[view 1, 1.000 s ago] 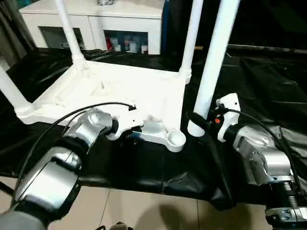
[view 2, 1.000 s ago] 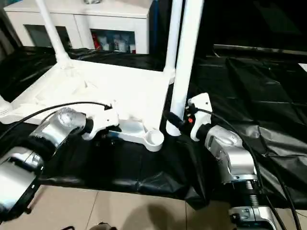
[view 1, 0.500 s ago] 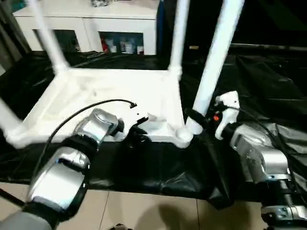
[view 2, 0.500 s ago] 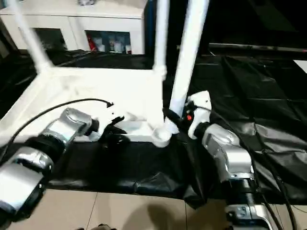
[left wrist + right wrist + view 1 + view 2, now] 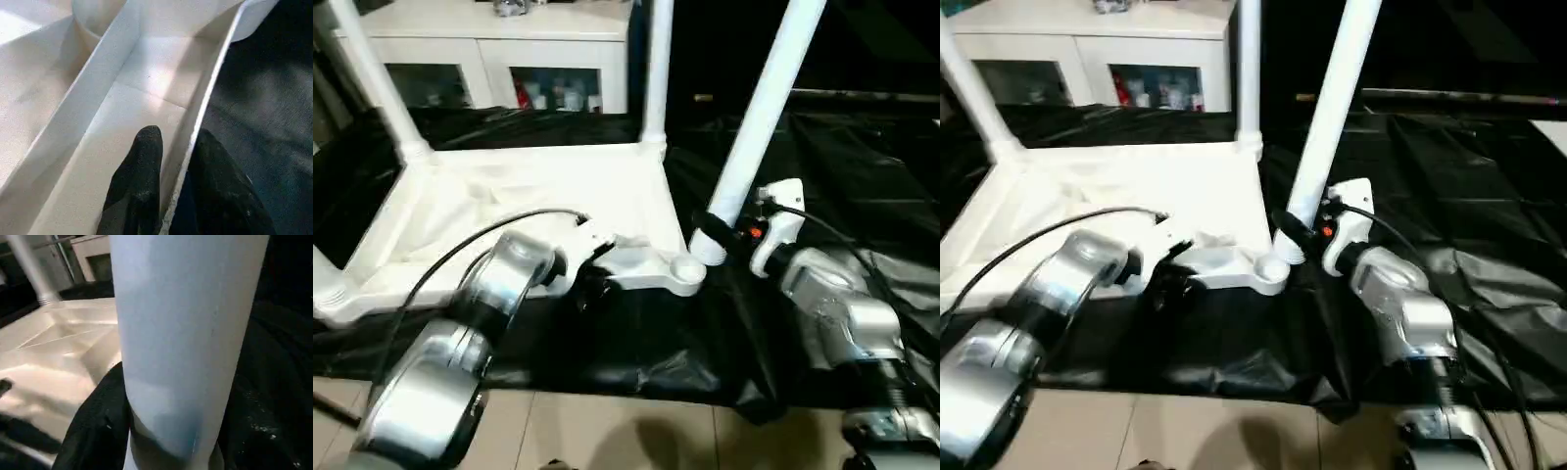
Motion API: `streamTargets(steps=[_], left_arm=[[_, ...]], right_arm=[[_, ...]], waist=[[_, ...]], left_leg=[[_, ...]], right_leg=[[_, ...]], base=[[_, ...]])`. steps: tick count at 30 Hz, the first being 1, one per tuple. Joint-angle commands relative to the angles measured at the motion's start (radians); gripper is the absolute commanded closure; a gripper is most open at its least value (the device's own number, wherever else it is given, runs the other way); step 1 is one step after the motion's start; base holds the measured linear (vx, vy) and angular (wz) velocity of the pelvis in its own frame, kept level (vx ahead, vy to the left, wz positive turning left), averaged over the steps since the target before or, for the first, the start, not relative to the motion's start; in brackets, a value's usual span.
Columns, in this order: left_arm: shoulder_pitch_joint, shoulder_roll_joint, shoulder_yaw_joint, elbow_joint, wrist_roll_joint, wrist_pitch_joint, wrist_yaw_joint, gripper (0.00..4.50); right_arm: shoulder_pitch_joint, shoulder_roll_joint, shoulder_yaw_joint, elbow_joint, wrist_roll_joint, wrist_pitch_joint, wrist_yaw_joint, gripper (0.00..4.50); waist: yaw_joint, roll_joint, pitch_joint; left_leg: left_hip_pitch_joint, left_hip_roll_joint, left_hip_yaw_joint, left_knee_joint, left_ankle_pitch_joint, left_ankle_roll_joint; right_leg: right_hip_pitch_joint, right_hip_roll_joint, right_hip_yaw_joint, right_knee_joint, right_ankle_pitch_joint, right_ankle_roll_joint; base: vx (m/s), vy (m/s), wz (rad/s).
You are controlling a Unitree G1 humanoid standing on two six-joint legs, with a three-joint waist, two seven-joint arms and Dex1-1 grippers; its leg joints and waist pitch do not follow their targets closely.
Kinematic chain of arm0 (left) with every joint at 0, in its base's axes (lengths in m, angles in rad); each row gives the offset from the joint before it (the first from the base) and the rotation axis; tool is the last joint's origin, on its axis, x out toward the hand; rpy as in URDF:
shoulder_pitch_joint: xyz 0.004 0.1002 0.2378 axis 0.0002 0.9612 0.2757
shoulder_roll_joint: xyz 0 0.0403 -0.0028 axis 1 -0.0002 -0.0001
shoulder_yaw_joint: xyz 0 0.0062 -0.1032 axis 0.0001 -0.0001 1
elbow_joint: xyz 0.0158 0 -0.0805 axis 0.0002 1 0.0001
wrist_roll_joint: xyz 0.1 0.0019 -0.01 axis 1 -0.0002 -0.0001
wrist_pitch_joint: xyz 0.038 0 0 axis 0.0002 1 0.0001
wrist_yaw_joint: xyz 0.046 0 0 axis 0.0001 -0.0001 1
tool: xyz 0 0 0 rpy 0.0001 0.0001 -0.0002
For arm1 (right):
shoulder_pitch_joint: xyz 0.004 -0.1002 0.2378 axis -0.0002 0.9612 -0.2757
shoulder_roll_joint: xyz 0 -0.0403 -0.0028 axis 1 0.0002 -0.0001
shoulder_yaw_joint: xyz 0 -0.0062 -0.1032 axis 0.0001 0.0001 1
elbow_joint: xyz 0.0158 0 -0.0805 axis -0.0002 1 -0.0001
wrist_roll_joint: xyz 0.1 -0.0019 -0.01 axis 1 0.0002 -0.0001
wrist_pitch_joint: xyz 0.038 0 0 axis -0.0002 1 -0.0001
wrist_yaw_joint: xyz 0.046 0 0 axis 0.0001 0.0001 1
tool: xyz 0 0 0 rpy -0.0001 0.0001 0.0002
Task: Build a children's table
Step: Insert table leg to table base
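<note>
Leg [image 5: 756,117] upright — leaning right, thick end down.

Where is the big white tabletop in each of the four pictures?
Left eye view: the tabletop lies upside down, left of middle, on the black sheet.
Right eye view: the same, further left.
Left wrist view: its ribbed underside, rim pinched by the left end effector.
Right wrist view: in the background beside the big leg.
Shared landmark: the round corner socket, in both eye views and the left wrist view.

Dim room, bright glare on white plastic, motion blur on the forearms.
</note>
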Motion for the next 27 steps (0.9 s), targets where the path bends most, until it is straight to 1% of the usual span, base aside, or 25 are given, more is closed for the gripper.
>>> streamTargets(steps=[1, 2, 3, 4, 5, 6, 7, 8, 9, 10, 11, 12, 13, 14, 16, 17, 18, 19, 20, 21, 24, 25, 27], left_arm=[[0.032, 0.018, 0.043, -0.018, 0.011, 0.039, 0.077, 3.83], [0.047, 0.017, 0.050, -0.032, 0.013, -0.029, 0.096, 3.83], [0.056, 0.000, 0.068, -0.011, -0.026, -0.199, 0.081, 3.83], [0.061, -0.004, 0.072, -0.012, -0.038, -0.239, 0.080, 3.84], [0.062, 0.001, 0.064, -0.005, -0.028, -0.295, 0.087, 3.84], [0.065, 0.012, 0.047, -0.001, -0.017, -0.349, 0.073, 3.84], [0.074, 0.021, 0.036, -0.016, -0.004, -0.360, 0.071, 3.50], [0.074, 0.021, 0.036, -0.016, -0.004, -0.360, 0.071, 3.29], [0.081, 0.029, 0.032, -0.024, 0.000, -0.382, 0.061, 3.15], [0.108, 0.050, 0.035, -0.088, -0.025, -0.346, 0.000, 3.15], [0.111, 0.053, 0.034, -0.094, -0.029, -0.344, -0.009, 3.12], [0.116, 0.058, 0.034, -0.105, -0.034, -0.340, -0.024, 3.07], [0.122, 0.066, 0.032, -0.120, -0.039, -0.340, -0.033, 2.87], [0.120, 0.075, 0.029, -0.111, -0.039, -0.362, -0.048, 2.76], [0.110, 0.084, 0.024, -0.085, -0.043, -0.403, -0.076, 2.65], [0.100, 0.086, 0.021, -0.062, -0.044, -0.426, -0.087, 2.65], [0.091, 0.086, 0.018, -0.046, -0.046, -0.438, -0.099, 2.61], [0.080, 0.085, 0.014, -0.029, -0.041, -0.449, -0.103, 2.61], [0.066, 0.084, 0.009, -0.009, -0.034, -0.461, -0.105, 2.61], [0.041, 0.080, 0.002, 0.027, -0.022, -0.474, -0.110, 2.61], [0.018, 0.078, -0.008, 0.059, -0.009, -0.474, -0.119, 2.61], [0.014, 0.078, -0.011, 0.068, -0.008, -0.472, -0.122, 2.61], [-0.008, 0.071, -0.010, 0.115, 0.003, -0.478, -0.105, 2.61]], right_arm=[[-0.017, 0.008, -0.013, -0.001, 0.004, -0.009, -0.011, 2.57], [-0.017, 0.012, -0.013, -0.003, 0.005, -0.006, -0.012, 2.57], [-0.012, 0.016, -0.007, -0.005, 0.002, -0.010, -0.009, 2.57], [-0.011, 0.015, -0.003, -0.004, 0.003, -0.012, -0.008, 2.57], [-0.008, 0.013, 0.002, -0.005, 0.001, -0.016, -0.005, 2.57], [-0.005, 0.012, 0.007, -0.006, -0.002, -0.021, -0.002, 2.57], [-0.004, 0.012, 0.008, -0.005, -0.003, -0.027, -0.001, 2.57], [-0.004, 0.012, 0.008, -0.005, -0.003, -0.027, -0.001, 2.57], [-0.002, 0.012, 0.009, -0.006, -0.003, -0.029, 0.000, 2.57], [0.000, 0.016, 0.005, -0.008, 0.001, -0.032, 0.003, 2.57], [0.000, 0.016, 0.005, -0.009, 0.001, -0.032, 0.004, 2.57], [0.001, 0.016, 0.004, -0.010, 0.002, -0.031, 0.004, 2.57], [0.002, 0.017, 0.004, -0.012, 0.001, -0.031, 0.007, 2.57], [0.004, 0.017, 0.004, -0.013, 0.001, -0.031, 0.009, 2.57], [0.005, 0.015, 0.006, -0.012, 0.000, -0.033, 0.016, 2.57], [0.004, 0.012, 0.010, -0.010, -0.002, -0.035, 0.022, 2.57], [0.004, 0.010, 0.012, -0.009, -0.002, -0.036, 0.026, 2.57], [0.003, 0.008, 0.013, -0.007, -0.002, -0.037, 0.029, 2.57], [0.002, 0.005, 0.016, -0.005, -0.005, -0.039, 0.034, 2.57], [0.001, -0.001, 0.020, -0.005, -0.006, -0.038, 0.045, 2.57], [0.000, -0.005, 0.021, -0.008, -0.007, -0.037, 0.051, 2.57], [0.000, -0.005, 0.022, -0.007, -0.008, -0.038, 0.052, 2.57], [0.000, -0.006, 0.021, -0.010, -0.009, -0.038, 0.051, 2.57]], waist=[[0.006, -0.020, -0.074], [0.005, -0.022, -0.075], [0.006, -0.020, -0.074], [0.007, -0.020, -0.075], [0.009, -0.015, -0.077], [0.010, -0.013, -0.077], [0.011, -0.014, -0.077], [0.015, -0.012, -0.077], [0.014, -0.013, -0.077], [0.016, -0.012, -0.078], [0.015, -0.001, -0.078], [0.015, -0.001, -0.078], [0.015, -0.005, -0.078], [0.018, -0.006, -0.078], [0.017, -0.007, -0.078], [0.015, -0.012, -0.077], [0.016, -0.010, -0.079], [0.016, -0.010, -0.078], [0.017, -0.012, -0.079], [0.017, -0.010, -0.078], [0.017, -0.012, -0.079], [0.017, -0.007, -0.080], [0.015, -0.004, -0.080]], left_leg=[[0.016, 0.011, 0.000, -0.071, -0.187, 0.031], [0.014, 0.010, 0.000, -0.070, -0.182, 0.033], [0.013, 0.008, -0.001, -0.071, -0.182, 0.035], [0.012, 0.006, -0.001, -0.070, -0.182, 0.035], [0.016, 0.009, -0.001, -0.072, -0.187, 0.029], [0.018, 0.011, -0.001, -0.072, -0.191, 0.027], [0.018, 0.011, -0.001, -0.073, -0.195, 0.023], [0.020, 0.015, -0.002, -0.075, -0.201, 0.017], [0.019, 0.014, -0.001, -0.075, -0.201, 0.014], [0.021, 0.018, -0.003, -0.077, -0.202, 0.009], [0.020, 0.017, -0.003, -0.077, -0.196, 0.008], [0.020, 0.017, -0.003, -0.077, -0.196, 0.008], [0.022, 0.017, -0.001, -0.076, -0.200, 0.006], [0.021, 0.016, -0.001, -0.076, -0.193, 0.008], [0.019, 0.015, -0.001, -0.077, -0.194, 0.006], [0.019, 0.014, 0.000, -0.077, -0.195, 0.007], [0.019, 0.013, 0.000, -0.076, -0.191, 0.006], [0.020, 0.013, 0.001, -0.076, -0.190, 0.006], [0.020, 0.013, 0.001, -0.075, -0.189, 0.007], [0.018, 0.012, 0.000, -0.075, -0.182, 0.008], [0.018, 0.012, 0.001, -0.073, -0.177, 0.008], [0.018, 0.013, 0.000, -0.073, -0.170, 0.009], [0.018, 0.011, 0.000, -0.071, -0.166, 0.010]], right_leg=[[0.049, -0.042, 0.030, -0.077, -0.178, -0.236], [0.052, -0.042, 0.030, -0.076, -0.175, -0.232], [0.051, -0.042, 0.030, -0.082, -0.186, -0.220], [0.052, -0.042, 0.030, -0.085, -0.192, -0.213], [0.048, -0.041, 0.031, -0.086, -0.191, -0.204], [0.047, -0.041, 0.031, -0.085, -0.192, -0.201], [0.046, -0.040, 0.031, -0.083, -0.189, -0.199], [0.045, -0.041, 0.031, -0.081, -0.185, -0.199], [0.045, -0.040, 0.031, -0.079, -0.178, -0.200], [0.044, -0.044, 0.031, -0.075, -0.167, -0.205], [0.042, -0.042, 0.031, -0.073, -0.156, -0.211], [0.042, -0.042, 0.031, -0.073, -0.156, -0.211], [0.041, -0.040, 0.032, -0.074, -0.139, -0.217], [0.041, -0.040, 0.031, -0.071, -0.117, -0.226], [0.044, -0.040, 0.031, -0.070, -0.118, -0.224], [0.044, -0.040, 0.031, -0.072, -0.118, -0.221], [0.046, -0.041, 0.032, -0.070, -0.119, -0.217], [0.044, -0.041, 0.032, -0.071, -0.119, -0.217], [0.046, -0.043, 0.032, -0.071, -0.120, -0.216], [0.047, -0.043, 0.032, -0.070, -0.116, -0.216], [0.048, -0.044, 0.032, -0.069, -0.110, -0.217], [0.049, -0.044, 0.032, -0.067, -0.099, -0.222], [0.049, -0.042, 0.031, -0.066, -0.082, -0.225]], base=[[0.000, 0.000, 0.00], [0.000, 0.000, 0.00], [0.000, 0.000, 0.00], [0.000, 0.000, 0.00], [0.000, 0.000, 0.00], [0.000, 0.000, 0.00], [0.000, 0.000, 0.00], [0.000, 0.000, 0.00], [0.000, 0.000, 0.00], [0.000, 0.000, 0.00], [0.000, 0.000, 0.00], [0.000, 0.000, 0.00], [0.000, 0.000, 0.00], [0.000, 0.000, 0.00], [0.000, 0.000, 0.00], [0.000, 0.000, 0.00], [0.000, 0.000, 0.00], [0.000, 0.000, 0.00], [0.000, 0.000, 0.00], [0.000, 0.000, 0.00], [0.000, 0.000, 0.00], [0.000, 0.000, 0.00], [0.000, 0.000, 0.00]])
